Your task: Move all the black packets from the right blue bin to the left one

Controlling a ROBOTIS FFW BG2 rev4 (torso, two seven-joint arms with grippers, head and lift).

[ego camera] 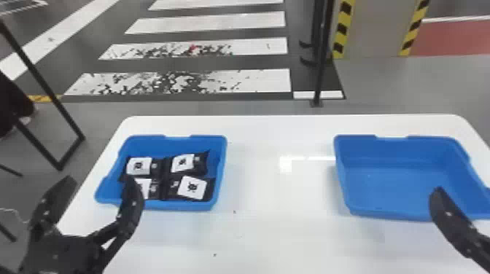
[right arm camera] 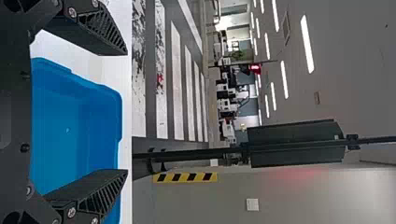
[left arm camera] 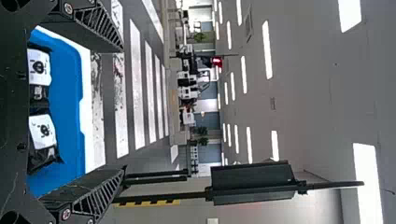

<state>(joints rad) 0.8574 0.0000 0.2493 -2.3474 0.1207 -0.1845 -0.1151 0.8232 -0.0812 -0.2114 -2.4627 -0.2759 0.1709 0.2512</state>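
Grey and dark floor (ego camera: 218, 107) with white crosswalk stripes (ego camera: 204, 22) spreads beyond a white table (ego camera: 277, 233) with rounded far corners. Two blue bins stand on the table, well apart: the left bin (ego camera: 220, 171) near its far left corner, the right bin (ego camera: 359, 215) near its far right corner, blue floor and walls in view.

The left gripper (ego camera: 101, 182) hangs at the near side of the left bin, its two black fingers spread wide with only air between them. The right gripper (ego camera: 452, 220) is at the near side of the right bin; the right wrist view shows its fingers wide apart too, holding nothing.

Smallest are four black packets (ego camera: 209, 189) with white labels (ego camera: 193, 187), all in the left bin: two toward its far edge, two toward its near edge. A left gripper finger partly hides the near left one.
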